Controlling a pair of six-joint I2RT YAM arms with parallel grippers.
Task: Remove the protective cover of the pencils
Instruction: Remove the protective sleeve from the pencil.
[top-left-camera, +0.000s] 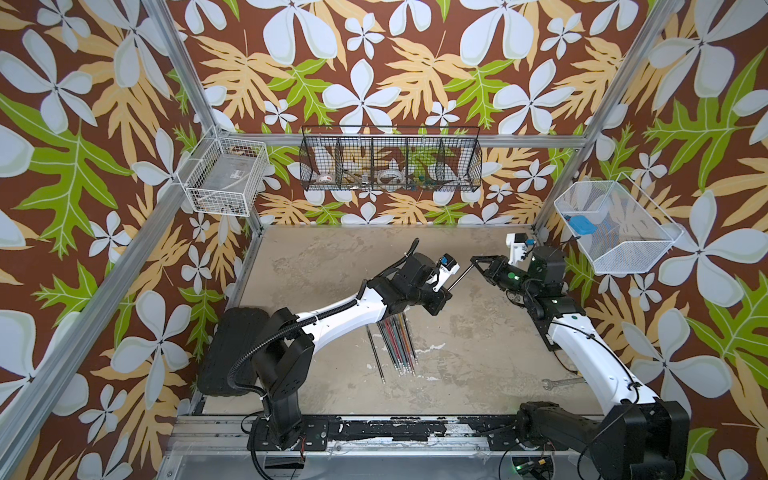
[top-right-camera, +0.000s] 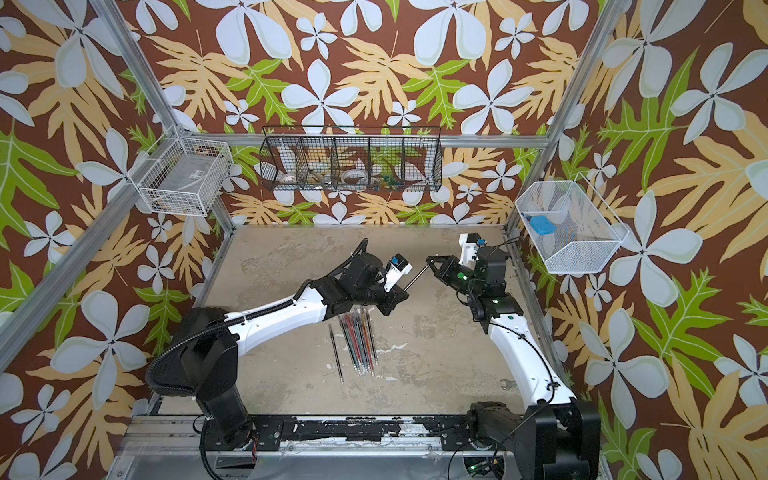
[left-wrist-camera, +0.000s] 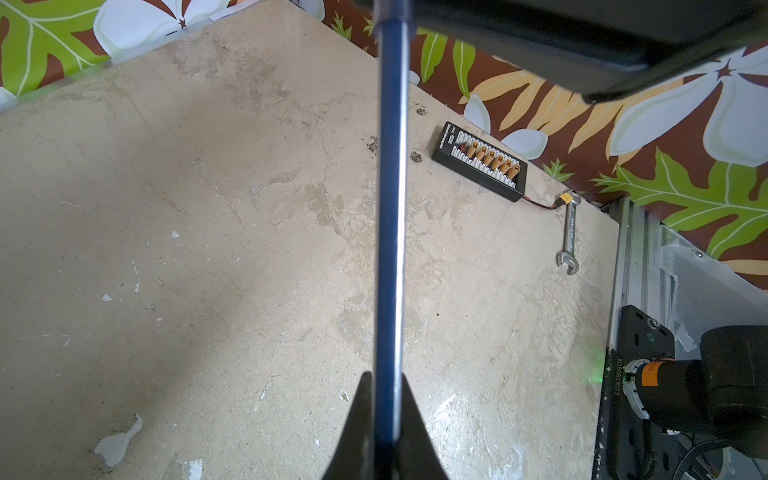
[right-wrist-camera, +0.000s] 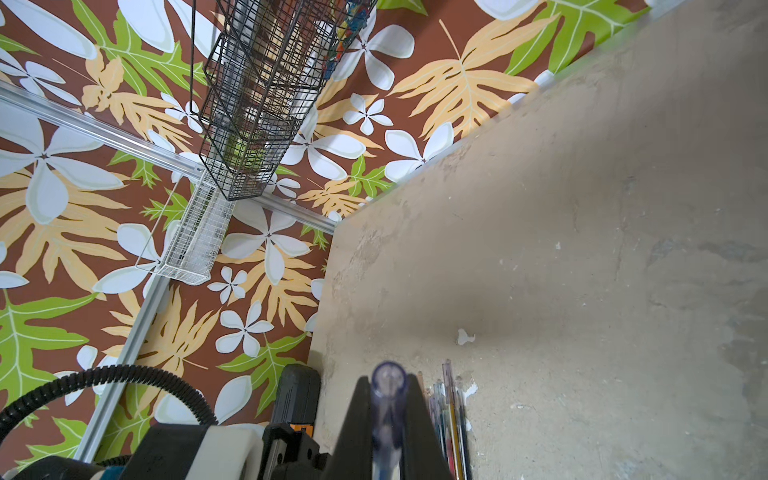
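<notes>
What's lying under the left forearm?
The pencils on the table run under the left forearm; in both top views it covers their far ends.

floral brown wallpaper (top-left-camera: 415, 75) surrounds a scuffed beige tabletop (top-left-camera: 332, 257); wire baskets (top-left-camera: 386, 138) hang above.

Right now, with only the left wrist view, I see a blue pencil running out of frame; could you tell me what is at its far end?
Observer: The right gripper is shut on the protective cover at that end.
Operator: Thank you. Is the pencil clear of the table?
Observer: Yes; in both top views the held pencil spans the gap between the left gripper and the right one, above the table.
Operator: And where are the other pencils?
Observer: The other pencils lie bunched on the table, their far ends under the left arm; one dark pencil lies apart beside them.
</notes>
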